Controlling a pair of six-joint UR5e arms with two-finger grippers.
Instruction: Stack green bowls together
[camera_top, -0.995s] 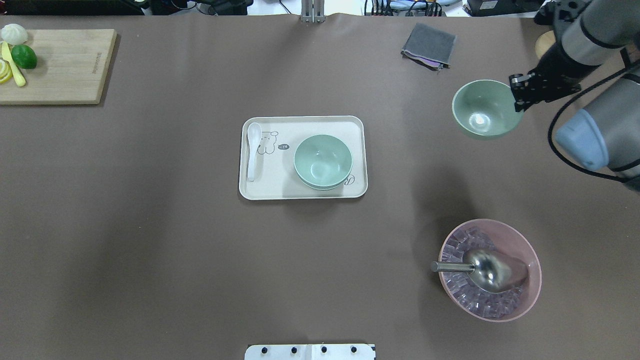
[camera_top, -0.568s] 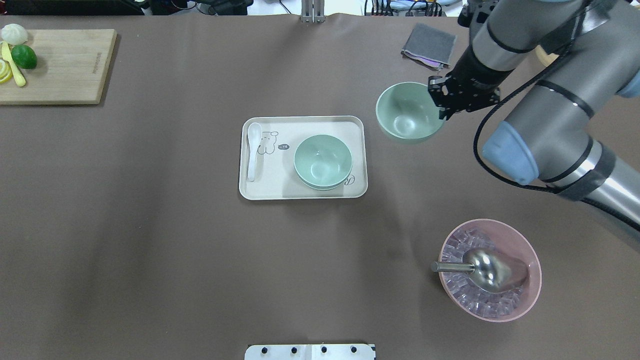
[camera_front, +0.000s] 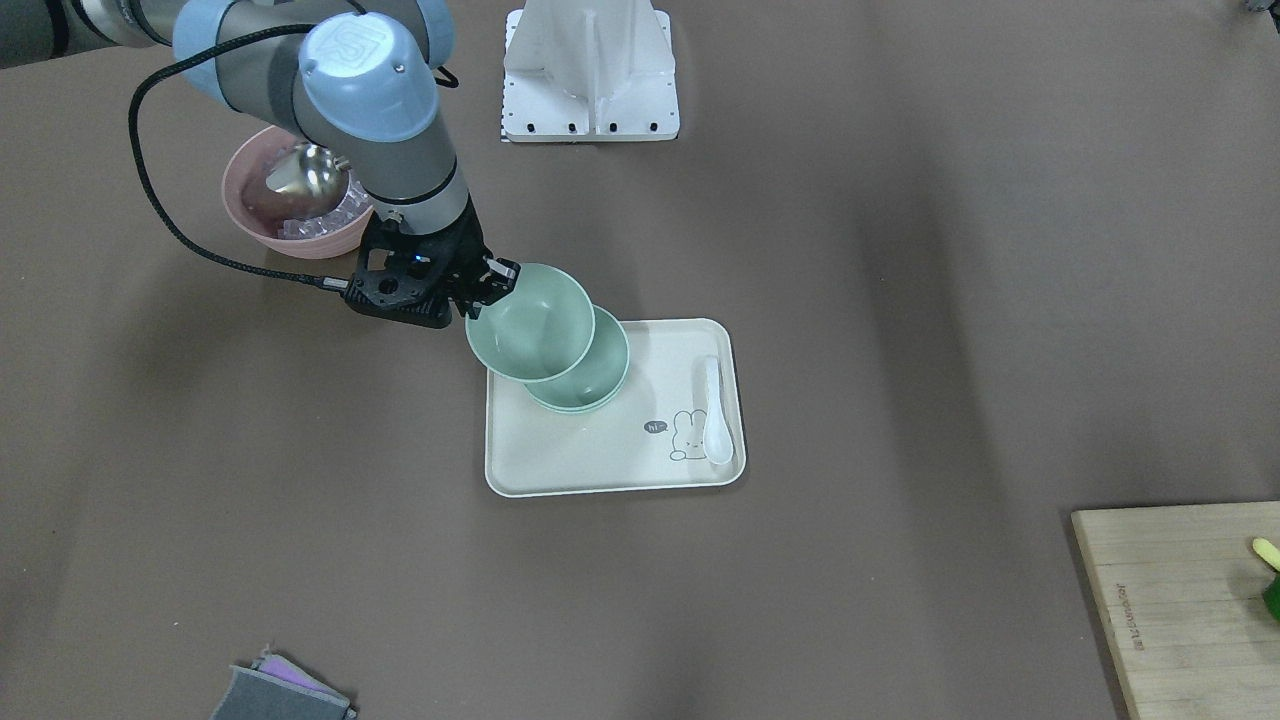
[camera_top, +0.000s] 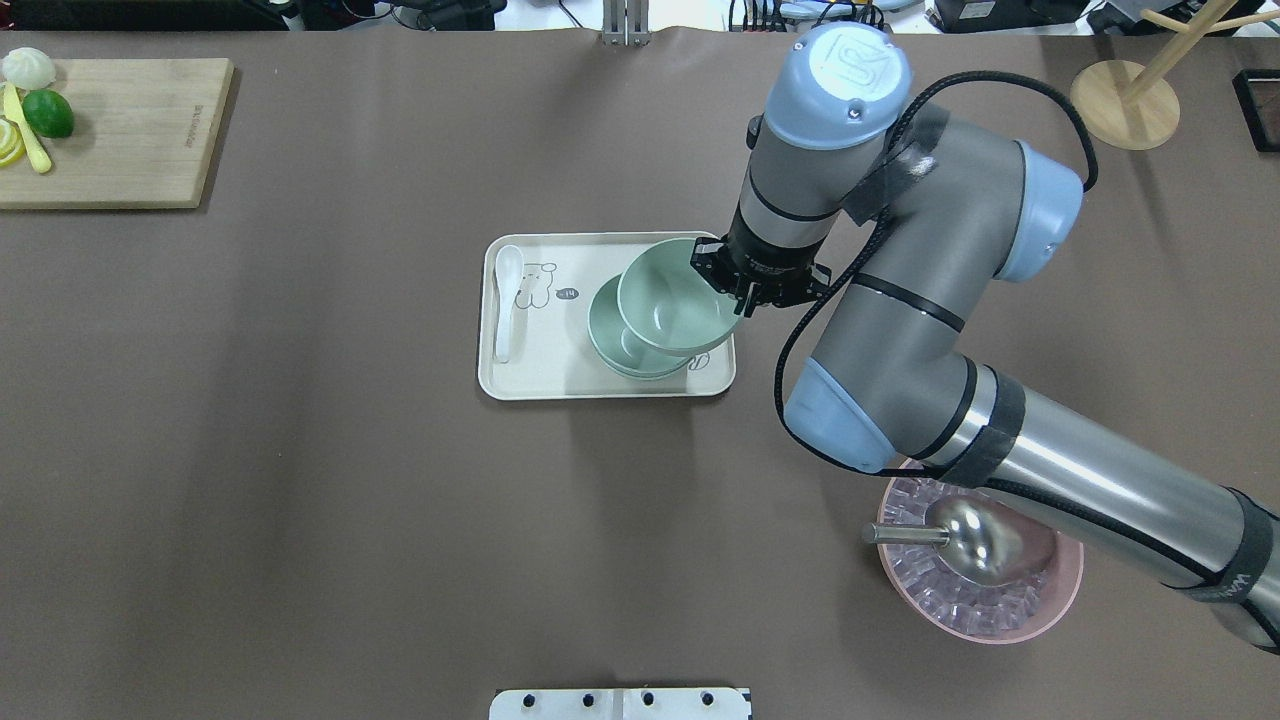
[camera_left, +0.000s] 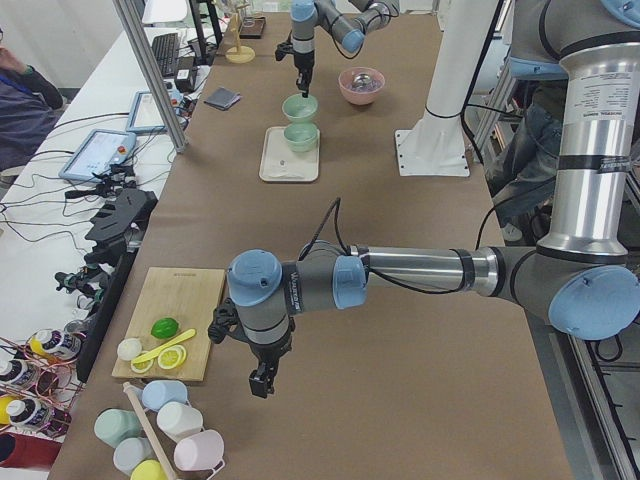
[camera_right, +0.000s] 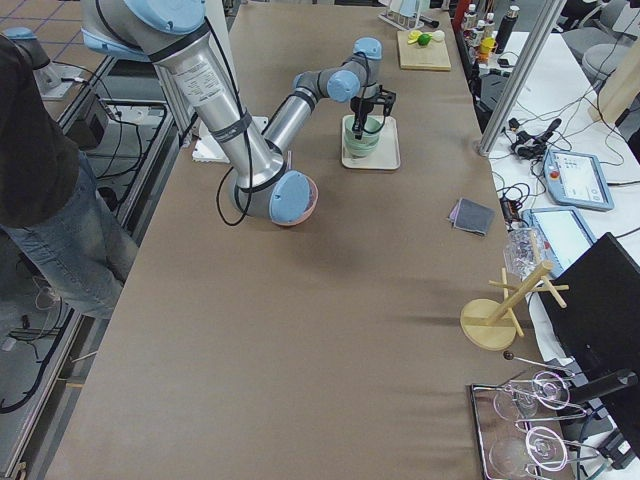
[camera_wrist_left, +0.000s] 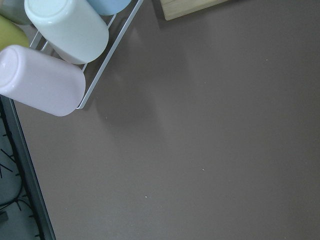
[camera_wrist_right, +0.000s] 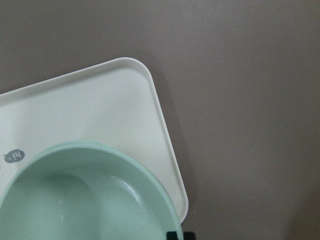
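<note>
Brown surface (camera_top: 300, 500) holds nested green bowls (camera_top: 612, 352); right gripper (camera_top: 745, 297), jaws pinching third bowl (camera_top: 672, 300), must centre, lower; left gripper (camera_left: 261, 381) jaws: cannot tell.

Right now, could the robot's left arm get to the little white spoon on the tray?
Probably yes. The white spoon lies at the tray's end nearest the left gripper, while the right gripper, holding a green bowl, hangs over the far end.

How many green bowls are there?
3. One green bowl hangs in the right pincer, over the tray. Two nested bowls sit on that tray. The lower one shows only its rim, so that part is less sure.
</note>
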